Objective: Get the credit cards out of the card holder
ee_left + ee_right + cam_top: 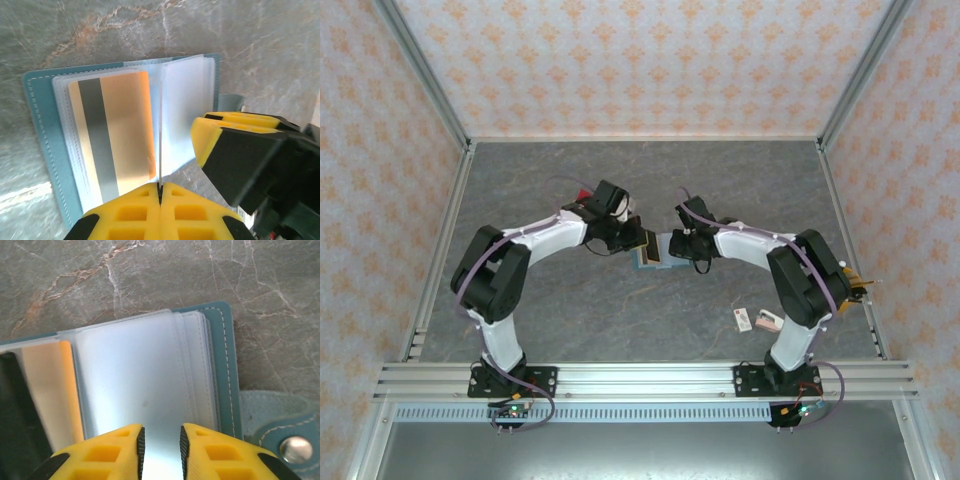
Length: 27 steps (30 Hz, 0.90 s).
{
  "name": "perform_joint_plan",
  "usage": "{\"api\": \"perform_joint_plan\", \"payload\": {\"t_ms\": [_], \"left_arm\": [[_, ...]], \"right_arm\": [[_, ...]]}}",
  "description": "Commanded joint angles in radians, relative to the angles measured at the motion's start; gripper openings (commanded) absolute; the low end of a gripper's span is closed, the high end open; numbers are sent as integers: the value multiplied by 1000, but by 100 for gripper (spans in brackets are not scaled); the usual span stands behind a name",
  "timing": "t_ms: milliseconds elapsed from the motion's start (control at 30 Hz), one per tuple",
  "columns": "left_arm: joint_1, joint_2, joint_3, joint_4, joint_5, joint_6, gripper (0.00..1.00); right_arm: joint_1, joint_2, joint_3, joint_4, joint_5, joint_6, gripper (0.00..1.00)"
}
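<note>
The teal card holder [646, 259] lies open on the table between both arms, its cover [40, 140] flat. One card [112, 135], gold-orange with a grey stripe, sits in a clear sleeve on the left half. My left gripper [160, 189] is shut on the edge of a dark card, which stands upright and edge-on. My right gripper [160, 440] hovers low over the pale sleeve pages [130, 375], jaws slightly apart with nothing between them. In the left wrist view its yellow finger [220, 135] is on the right. No pale blue-white or red card is in view.
The holder's snap strap [295, 447] sticks out at its right side. A small white tag [741, 319] and a pinkish lump [769, 321] lie near the right arm's base. Patterned walls and metal rails enclose the grey marble table [650, 180].
</note>
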<state>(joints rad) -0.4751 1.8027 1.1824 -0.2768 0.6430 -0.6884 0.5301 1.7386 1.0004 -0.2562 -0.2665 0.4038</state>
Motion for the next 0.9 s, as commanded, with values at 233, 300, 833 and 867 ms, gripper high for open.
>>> {"api": "perform_joint_plan", "payload": {"t_ms": [233,300,833,867], "left_arm": [[124,-186,-111,58,90,49,0],[153,-221,-142,115,147,24,0],[308,-276,-298,519,392,-246,0],[311,-273,-299,525,394,-255,0]], "right_arm": [[-6,-170,-22,197,-283,188,53],[-6,-149,-19,281,-371,263,61],[-5,-3,3,753,-632,631,75],[-5,1,7,756,-640,634,75]]}}
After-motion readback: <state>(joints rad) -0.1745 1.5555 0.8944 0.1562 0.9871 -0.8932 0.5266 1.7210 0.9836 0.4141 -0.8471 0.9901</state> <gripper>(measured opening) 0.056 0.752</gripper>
